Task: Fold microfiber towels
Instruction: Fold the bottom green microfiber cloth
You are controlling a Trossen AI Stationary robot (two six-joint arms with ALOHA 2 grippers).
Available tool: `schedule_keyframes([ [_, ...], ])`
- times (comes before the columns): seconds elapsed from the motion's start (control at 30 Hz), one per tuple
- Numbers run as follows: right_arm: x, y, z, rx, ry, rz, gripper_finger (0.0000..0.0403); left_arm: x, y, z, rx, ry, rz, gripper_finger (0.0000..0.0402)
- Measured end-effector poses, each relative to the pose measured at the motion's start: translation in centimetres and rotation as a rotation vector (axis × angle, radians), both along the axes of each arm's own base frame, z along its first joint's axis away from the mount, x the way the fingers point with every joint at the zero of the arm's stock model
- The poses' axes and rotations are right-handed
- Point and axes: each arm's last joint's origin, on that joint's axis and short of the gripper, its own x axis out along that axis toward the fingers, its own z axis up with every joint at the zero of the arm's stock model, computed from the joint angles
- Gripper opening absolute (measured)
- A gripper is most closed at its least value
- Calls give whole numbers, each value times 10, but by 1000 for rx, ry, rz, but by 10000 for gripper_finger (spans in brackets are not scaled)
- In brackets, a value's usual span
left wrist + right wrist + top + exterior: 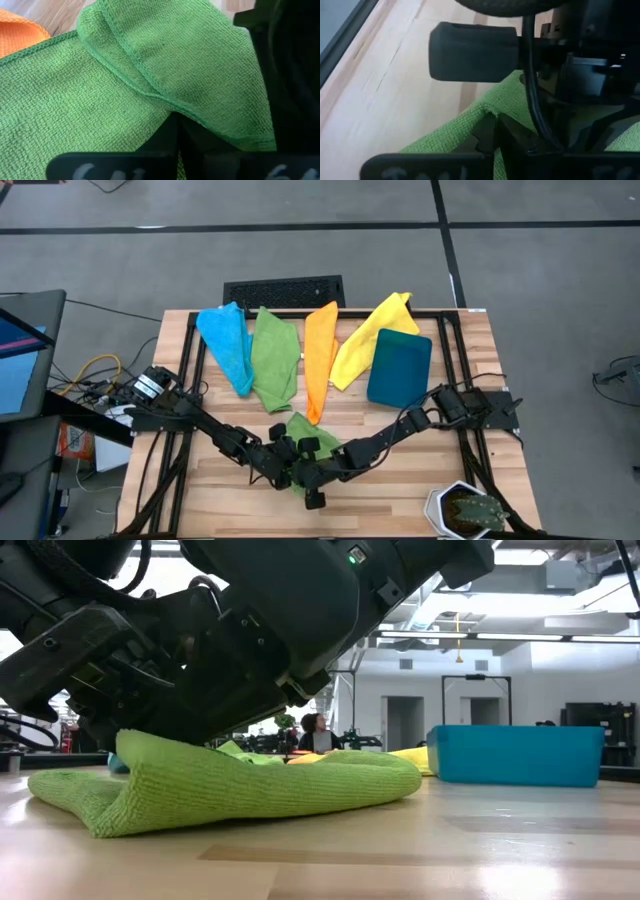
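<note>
Both hands meet over the table's (200,490) near half — left hand (285,470) clenched on the green towel (305,430), right hand (315,480) pinching it too.

Wooden slat worktop (420,480); dark teal rectangular bin (399,367) sits on it toward the right side, reads as a blue box in the low view; black keyboard (284,290) at the far edge; potted plant in white pot (464,511) at the near right corner; laptop (25,350) and tangled cables (95,377) off the left side; seated person (316,733) in the room behind.
</note>
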Motion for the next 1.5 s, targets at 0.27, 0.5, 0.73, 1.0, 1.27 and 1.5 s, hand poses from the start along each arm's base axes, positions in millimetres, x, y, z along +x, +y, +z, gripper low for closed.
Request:
schedule_keyframes([
  [0.27, 0, 1, 0, 1, -2, 3, 105, -5, 3, 9, 10, 31, -2, 0],
  [0.5, 3, -1, 3, 16, -35, -5, 166, -12, 8, 27, 38, 29, 16, 0],
  [0.73, 3, -9, 12, 52, -20, -56, 196, -13, 10, 34, 69, 12, 4, 0],
  [1.0, -12, -16, 52, 41, 17, -110, 189, -15, 12, 49, 48, -29, 33, 0],
  [1.27, -27, -21, 47, -54, 70, -197, 160, -26, 20, 86, 46, -127, 82, 0],
  [1.5, -40, -28, 17, 2, 60, -297, 129, -25, -6, 99, -64, -301, 40, 0],
])
